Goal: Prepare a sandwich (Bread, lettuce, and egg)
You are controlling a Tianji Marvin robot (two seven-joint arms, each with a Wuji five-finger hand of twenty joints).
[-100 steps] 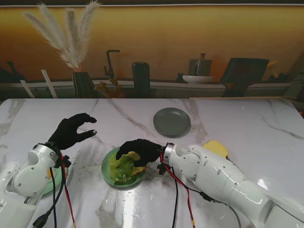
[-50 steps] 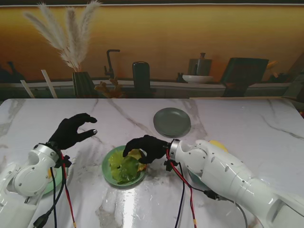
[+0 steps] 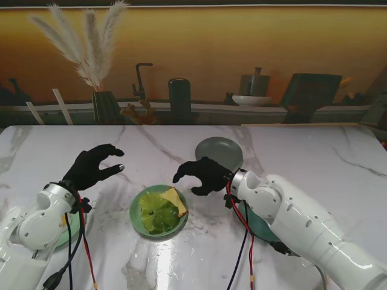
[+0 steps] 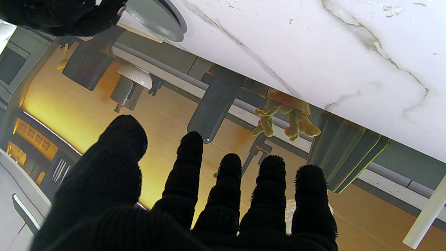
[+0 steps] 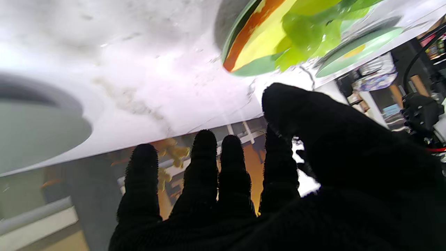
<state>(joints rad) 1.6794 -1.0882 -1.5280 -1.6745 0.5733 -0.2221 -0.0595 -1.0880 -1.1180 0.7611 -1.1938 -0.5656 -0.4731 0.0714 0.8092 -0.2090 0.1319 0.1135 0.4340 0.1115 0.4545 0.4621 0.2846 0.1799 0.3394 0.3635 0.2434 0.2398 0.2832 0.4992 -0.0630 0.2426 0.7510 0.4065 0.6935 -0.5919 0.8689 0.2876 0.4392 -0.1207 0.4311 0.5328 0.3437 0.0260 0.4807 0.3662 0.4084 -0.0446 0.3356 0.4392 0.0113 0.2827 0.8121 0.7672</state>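
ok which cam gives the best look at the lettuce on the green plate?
The stand view: the lettuce shows whole and sharp, lying on the bread in the green plate, with both hands clear of it. The right wrist view catches only a blurred part of it at the frame edge. The left wrist view does not show it.

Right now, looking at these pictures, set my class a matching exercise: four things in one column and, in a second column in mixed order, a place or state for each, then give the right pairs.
Column one:
1. lettuce
2. grey plate
3. right hand
4. left hand

Column two:
A. bare, partly hidden behind the right hand
B. open, fingers spread, over bare marble on the left
C. lying over the bread on the green plate
D. open, holding nothing, between the two plates

Pairs: 1-C, 2-A, 3-D, 4-B
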